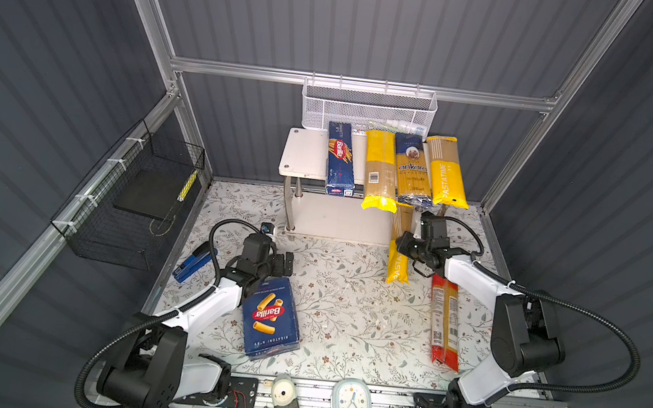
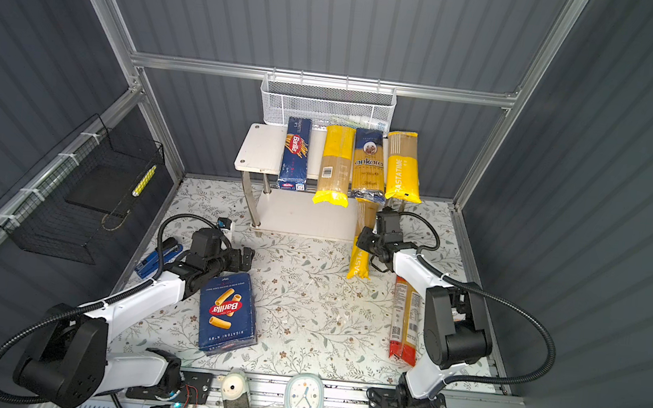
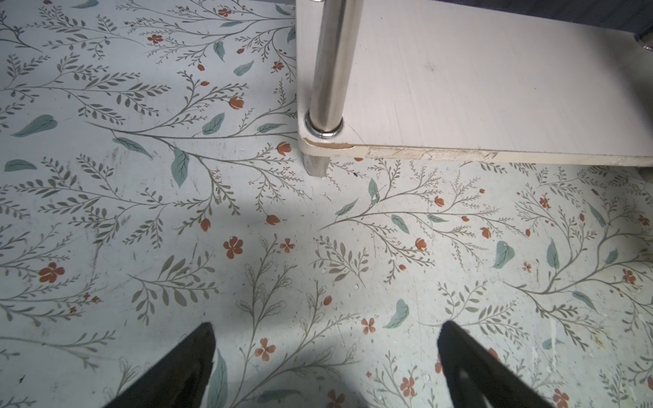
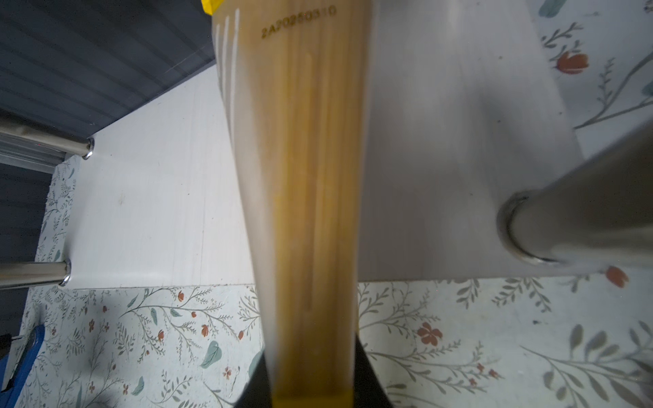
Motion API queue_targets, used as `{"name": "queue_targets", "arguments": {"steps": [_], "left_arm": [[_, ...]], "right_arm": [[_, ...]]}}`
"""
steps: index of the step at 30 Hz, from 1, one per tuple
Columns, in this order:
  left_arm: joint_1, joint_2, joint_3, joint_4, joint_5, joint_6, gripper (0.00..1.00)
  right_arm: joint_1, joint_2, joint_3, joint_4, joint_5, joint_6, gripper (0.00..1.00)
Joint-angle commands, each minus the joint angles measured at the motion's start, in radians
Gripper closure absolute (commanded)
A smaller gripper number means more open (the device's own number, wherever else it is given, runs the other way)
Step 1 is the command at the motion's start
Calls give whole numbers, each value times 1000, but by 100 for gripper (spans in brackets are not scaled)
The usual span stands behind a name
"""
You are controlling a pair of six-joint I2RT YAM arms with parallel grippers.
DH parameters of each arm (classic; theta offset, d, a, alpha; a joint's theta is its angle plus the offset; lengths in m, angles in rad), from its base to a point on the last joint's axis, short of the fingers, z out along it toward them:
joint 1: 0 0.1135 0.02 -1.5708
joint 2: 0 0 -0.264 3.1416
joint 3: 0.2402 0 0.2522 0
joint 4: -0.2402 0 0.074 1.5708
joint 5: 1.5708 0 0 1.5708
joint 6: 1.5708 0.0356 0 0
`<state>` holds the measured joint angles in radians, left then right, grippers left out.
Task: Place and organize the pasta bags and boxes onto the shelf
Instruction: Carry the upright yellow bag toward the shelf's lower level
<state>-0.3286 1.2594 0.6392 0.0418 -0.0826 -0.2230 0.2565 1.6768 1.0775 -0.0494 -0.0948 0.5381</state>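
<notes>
The white shelf [image 1: 305,152] carries on its top board the narrow Barilla box [image 1: 340,158], a plain yellow bag [image 1: 381,169], the blue ankara bag [image 1: 412,169] and a PASTATIME bag [image 1: 445,172]. My right gripper [image 1: 406,245] is shut on a second PASTATIME bag [image 1: 397,263]. In the right wrist view this bag [image 4: 304,176] runs out from the gripper [image 4: 312,356] over the lower board [image 4: 159,194]. A red bag [image 1: 445,323] lies on the table at the right. The wide rigatoni box [image 1: 272,318] lies beside my left arm. My left gripper [image 3: 327,325] is open over bare table near the shelf's left front post [image 3: 328,70].
A white mesh basket [image 1: 369,109] hangs behind the shelf. A black wire basket [image 1: 137,200] is fixed to the left wall. A blue tool [image 1: 194,263] lies at the table's left edge. A clock [image 1: 352,400] and a small white device [image 1: 284,393] sit on the front rail.
</notes>
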Motion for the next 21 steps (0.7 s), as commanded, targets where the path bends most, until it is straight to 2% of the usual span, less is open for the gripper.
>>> {"name": "queue_targets", "arguments": {"steps": [1,11,18,21], "left_arm": [[-4,-46,-30,-4,7,-13,0],[-4,-139,-50,-58,33,1,1],[-4,-184,-80,-64,47,10,0],[-4,-206,-81,-81,52,17,1]], "right_arm": [[-14,-11,64,121,14,13,89],[-14,35,114,115,92,36,84],[-15,47,105,113,124,62,66],[-14,46,93,124,122,77,63]]}}
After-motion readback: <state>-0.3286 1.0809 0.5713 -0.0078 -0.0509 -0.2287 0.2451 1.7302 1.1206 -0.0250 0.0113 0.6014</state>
